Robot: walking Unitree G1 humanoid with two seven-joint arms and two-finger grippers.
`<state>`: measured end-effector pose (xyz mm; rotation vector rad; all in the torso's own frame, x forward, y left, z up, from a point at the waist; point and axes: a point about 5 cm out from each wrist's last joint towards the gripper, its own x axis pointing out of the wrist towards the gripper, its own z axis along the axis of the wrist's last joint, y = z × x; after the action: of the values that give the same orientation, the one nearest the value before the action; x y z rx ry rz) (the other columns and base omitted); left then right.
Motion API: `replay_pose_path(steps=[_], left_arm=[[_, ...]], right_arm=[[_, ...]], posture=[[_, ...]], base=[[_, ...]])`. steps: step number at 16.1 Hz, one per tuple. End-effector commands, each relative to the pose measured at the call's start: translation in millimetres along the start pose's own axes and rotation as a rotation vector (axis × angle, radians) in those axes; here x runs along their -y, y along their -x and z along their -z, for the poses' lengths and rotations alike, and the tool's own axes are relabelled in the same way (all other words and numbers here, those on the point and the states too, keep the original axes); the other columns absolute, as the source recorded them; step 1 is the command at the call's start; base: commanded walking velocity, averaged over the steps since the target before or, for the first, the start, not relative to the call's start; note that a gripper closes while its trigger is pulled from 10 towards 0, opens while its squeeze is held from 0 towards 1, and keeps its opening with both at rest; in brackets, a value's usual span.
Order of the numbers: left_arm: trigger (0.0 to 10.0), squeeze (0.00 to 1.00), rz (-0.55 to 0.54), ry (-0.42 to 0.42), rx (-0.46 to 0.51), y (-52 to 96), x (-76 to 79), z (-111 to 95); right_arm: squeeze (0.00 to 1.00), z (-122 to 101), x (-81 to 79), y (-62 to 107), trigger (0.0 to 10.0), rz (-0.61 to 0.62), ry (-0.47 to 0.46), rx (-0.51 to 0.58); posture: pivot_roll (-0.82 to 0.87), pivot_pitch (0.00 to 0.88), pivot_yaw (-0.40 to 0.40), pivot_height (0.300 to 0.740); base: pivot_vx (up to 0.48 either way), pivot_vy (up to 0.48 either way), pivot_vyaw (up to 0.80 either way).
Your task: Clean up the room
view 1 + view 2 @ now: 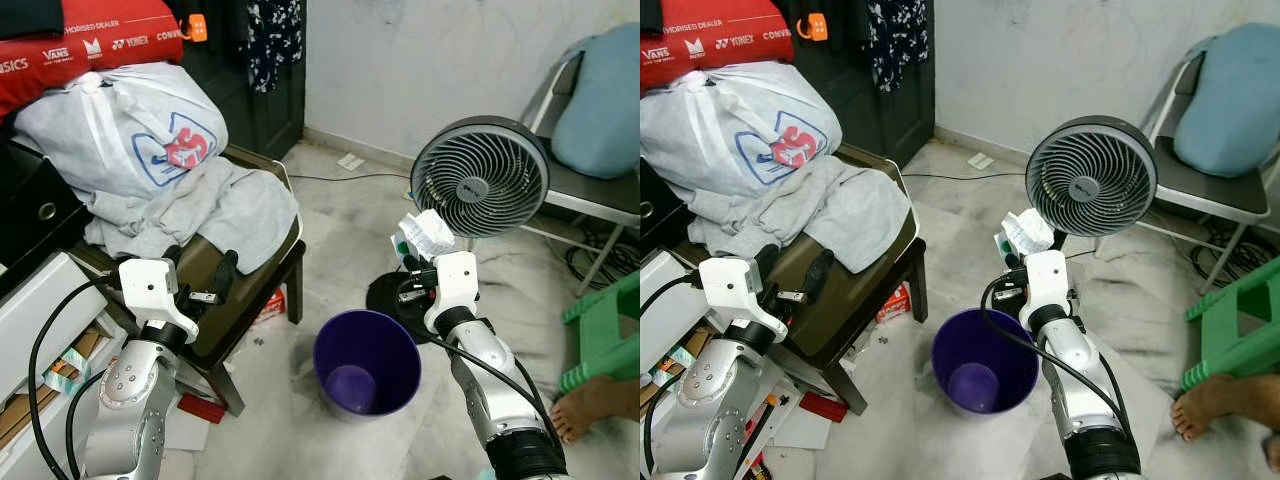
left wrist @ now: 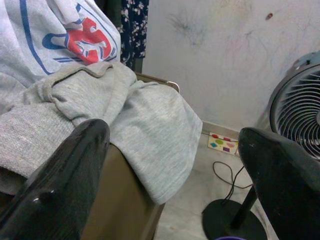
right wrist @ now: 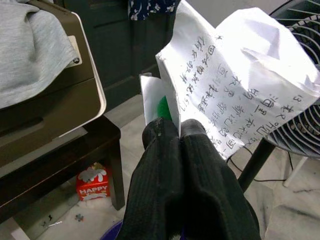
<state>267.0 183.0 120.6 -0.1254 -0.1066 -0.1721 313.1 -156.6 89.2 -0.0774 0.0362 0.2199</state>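
One purple bin (image 1: 366, 361) stands on the pale floor (image 1: 300, 430) at the lower middle of the frame. Just above it and to the right, the right gripper (image 1: 408, 262) has its two black fingers pinched together on one crumpled sheet of paper (image 1: 428, 232) with handwriting on it, held in front of the lower edge of the one grey fan (image 1: 480, 177). At the left of the frame the left gripper (image 1: 200, 270) is raised beside the brown case on a bench, its two fingers (image 2: 60, 185) spread wide with nothing between them. One grey cloth (image 1: 215, 205) is draped over that case, and one white bag (image 1: 120, 125) with a red and blue print sits on top of it. Under the bench lies one small red box (image 1: 270, 305). At the right edge stand one green stool (image 1: 605, 330) and one folding chair (image 1: 590, 195), and a person's bare foot (image 1: 590, 405) rests on the floor at the lower right.
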Motion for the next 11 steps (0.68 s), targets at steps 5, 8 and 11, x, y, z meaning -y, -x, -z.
replay_pose_path(steps=[5,8,11], left_arm=[[10.0,0.00,0.003,-0.004,-0.006,0.1,-0.8,-0.1],[10.0,0.00,0.006,-0.004,-0.006,-0.1,-0.6,0.0],[10.0,0.00,0.011,-0.004,-0.005,-0.2,0.0,-0.1]], right_arm=[[0.00,1.4,3.9,-0.3,10.0,0.016,0.001,-0.004],[0.00,1.7,3.8,-0.5,10.0,0.016,0.002,-0.003],[0.00,1.8,3.4,-0.5,10.0,0.014,0.003,-0.003]], posture=[[0.01,0.083,-0.012,0.740],[0.01,0.081,-0.012,0.740],[0.01,0.081,-0.012,0.740]], base=[[0.289,0.000,0.00],[0.291,0.000,0.00],[0.314,0.000,0.00]])
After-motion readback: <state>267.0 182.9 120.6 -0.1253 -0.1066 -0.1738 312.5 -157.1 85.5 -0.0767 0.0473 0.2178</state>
